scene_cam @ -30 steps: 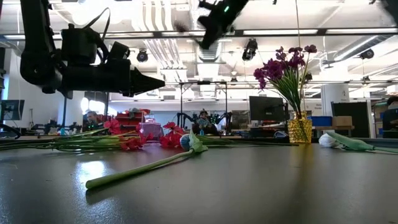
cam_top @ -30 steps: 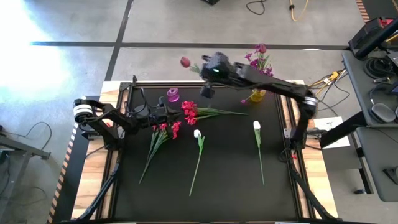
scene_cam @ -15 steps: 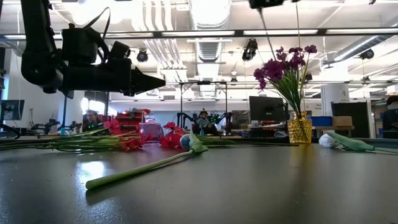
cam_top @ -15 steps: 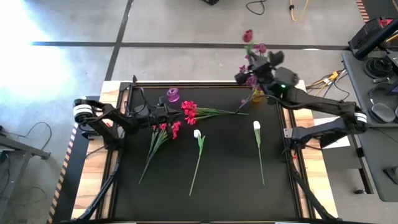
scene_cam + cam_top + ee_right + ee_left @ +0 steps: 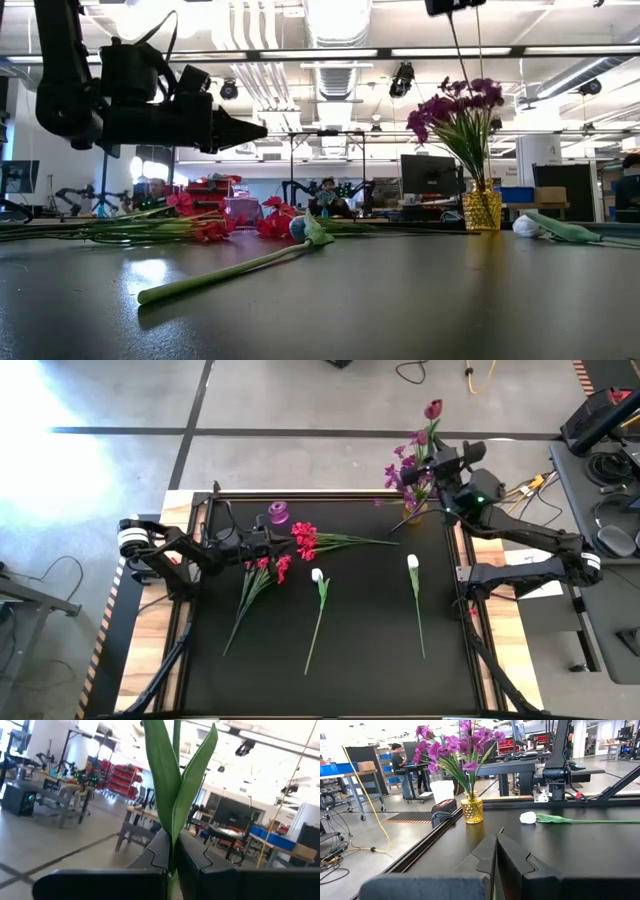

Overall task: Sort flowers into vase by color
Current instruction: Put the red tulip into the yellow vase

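Note:
My right gripper [image 5: 443,460] is high over the gold vase [image 5: 415,512] at the table's far right and is shut on a dark pink tulip [image 5: 433,408]. The vase [image 5: 481,210] holds a bunch of purple flowers [image 5: 455,105]. My left gripper [image 5: 276,543] is shut and empty, hovering above the red flowers [image 5: 305,540] at the far left, beside a small purple vase [image 5: 278,512]. More red flowers [image 5: 265,572] and two white tulips [image 5: 318,576] [image 5: 413,563] lie flat on the black table. My right gripper pinches the tulip's green stem among its leaves [image 5: 172,840] between its two fingers, which lie across the stem. The tulip is lifted clear, the bud above the fingers. The stem [image 5: 458,50] hangs down toward the purple blooms; where its lower end stands is hidden among them.
A purple sprig [image 5: 392,523] droops from the gold vase over the table. The table's raised frame [image 5: 455,550] runs along the right edge. A person [image 5: 398,760] stands in the room beyond the table.
My right gripper has swung from above the table's far middle toward the right edge with the tulip, and now stands over the gold vase. The tulip has turned from lying sideways to bud-up, stem hanging down. The purple blooms have shifted a little.

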